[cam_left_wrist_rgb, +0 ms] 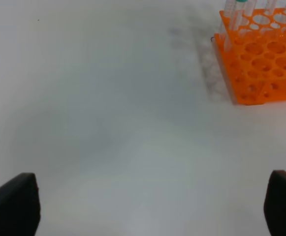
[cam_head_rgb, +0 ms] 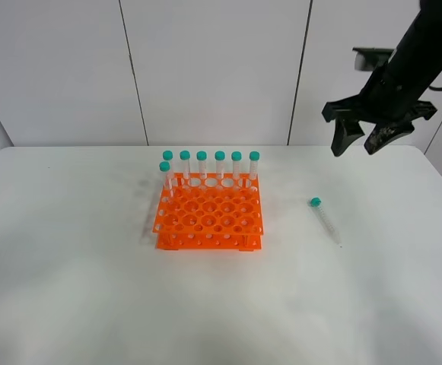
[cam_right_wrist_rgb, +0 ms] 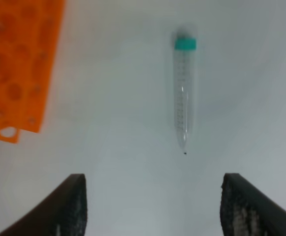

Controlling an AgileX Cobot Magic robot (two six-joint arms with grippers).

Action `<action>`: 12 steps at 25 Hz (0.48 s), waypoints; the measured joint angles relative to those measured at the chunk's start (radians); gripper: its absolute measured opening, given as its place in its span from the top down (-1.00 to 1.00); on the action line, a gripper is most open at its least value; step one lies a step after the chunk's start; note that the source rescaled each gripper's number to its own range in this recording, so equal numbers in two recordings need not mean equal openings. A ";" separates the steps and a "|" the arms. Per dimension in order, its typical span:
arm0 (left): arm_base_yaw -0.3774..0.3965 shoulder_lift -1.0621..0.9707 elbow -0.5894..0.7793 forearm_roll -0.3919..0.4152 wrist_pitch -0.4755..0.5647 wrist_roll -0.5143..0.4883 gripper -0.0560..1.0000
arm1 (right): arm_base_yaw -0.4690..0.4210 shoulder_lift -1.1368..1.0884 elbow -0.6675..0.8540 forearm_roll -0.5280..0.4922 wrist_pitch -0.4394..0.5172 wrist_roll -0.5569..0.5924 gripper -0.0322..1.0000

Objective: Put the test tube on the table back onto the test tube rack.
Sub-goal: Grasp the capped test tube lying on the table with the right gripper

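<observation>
Approaching the pickup looks to be the step in hand; nothing is grasped yet; the test tube (cam_head_rgb: 325, 221) lies on its side on the white surface (cam_head_rgb: 68, 266), to the right of the test tube rack (cam_head_rgb: 209, 217) and well apart from it, teal cap toward the far edge and pointed tip toward the near one; the right fingers (cam_head_rgb: 341, 138) hang in the air above and beyond it, spread apart and empty; seen from the right wrist, the test tube (cam_right_wrist_rgb: 183, 93) lies ahead of the right fingers (cam_right_wrist_rgb: 74, 204), roughly along the line between them, tip nearest, with a corner of the rack (cam_right_wrist_rgb: 15, 64) off to one side; the left fingers (cam_left_wrist_rgb: 15, 206) are also wide apart and hold nothing, high over bare surface with the rack (cam_left_wrist_rgb: 266, 59) beyond them

The next move, as I judge it, calls for bringing the right fingers down to straddle the tube, one on each side of its body, closing across its width without rolling it; after that it must be lifted, turned tip-down and lowered into a free hole; seven capped tubes (cam_head_rgb: 201, 163) stand along the rack's far side, leaving the nearer holes open
</observation>
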 joint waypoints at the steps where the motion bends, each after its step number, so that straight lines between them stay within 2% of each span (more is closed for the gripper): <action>1: 0.000 0.000 0.000 0.000 0.000 0.000 -1.00 | 0.000 0.027 -0.002 -0.006 0.002 0.003 -0.62; 12: 0.000 0.000 0.000 0.000 0.000 0.000 -1.00 | 0.000 0.255 -0.004 -0.022 0.006 0.010 -0.62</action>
